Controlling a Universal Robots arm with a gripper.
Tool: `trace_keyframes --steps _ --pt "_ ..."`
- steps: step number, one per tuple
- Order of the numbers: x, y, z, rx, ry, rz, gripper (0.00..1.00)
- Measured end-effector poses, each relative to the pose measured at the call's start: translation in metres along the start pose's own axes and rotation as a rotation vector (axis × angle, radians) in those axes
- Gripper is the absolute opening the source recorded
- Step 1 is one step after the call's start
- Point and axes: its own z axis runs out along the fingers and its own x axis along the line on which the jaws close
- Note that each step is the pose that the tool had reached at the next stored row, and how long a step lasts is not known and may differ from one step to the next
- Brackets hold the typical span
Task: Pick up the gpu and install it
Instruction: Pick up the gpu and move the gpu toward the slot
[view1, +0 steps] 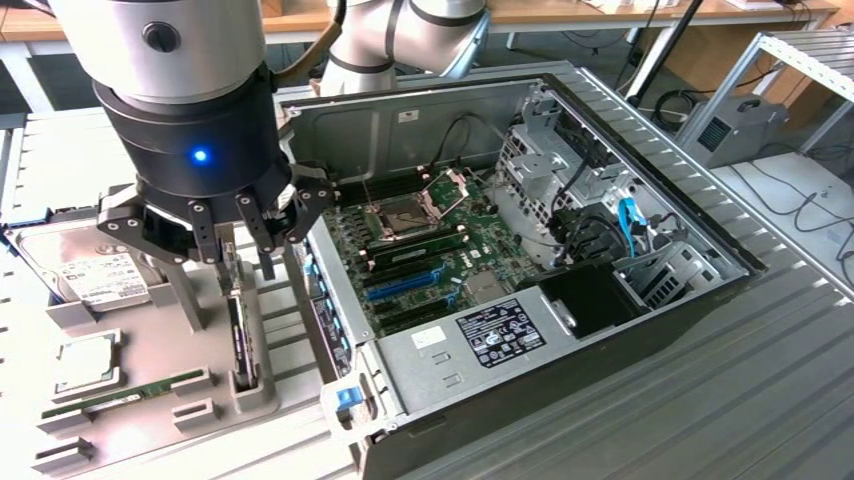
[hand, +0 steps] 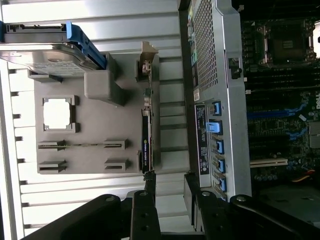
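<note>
The jaws stand spread just above the gpu (view1: 240, 340), a thin dark card standing on edge in a slot of the grey moulded tray (view1: 154, 325), beside the open metal computer case (view1: 400, 380). An off-centre squeeze could tilt the narrow card or jam it against the slot walls.

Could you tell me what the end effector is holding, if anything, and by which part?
Nothing is held; the open end effector hangs above the upright graphics card, not touching it.
</note>
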Motion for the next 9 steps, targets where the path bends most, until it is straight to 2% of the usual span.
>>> trace_keyframes --steps 9 --pt "0.0001 -0.0002 0.0051 0.0 0.0 0.0 0.36"
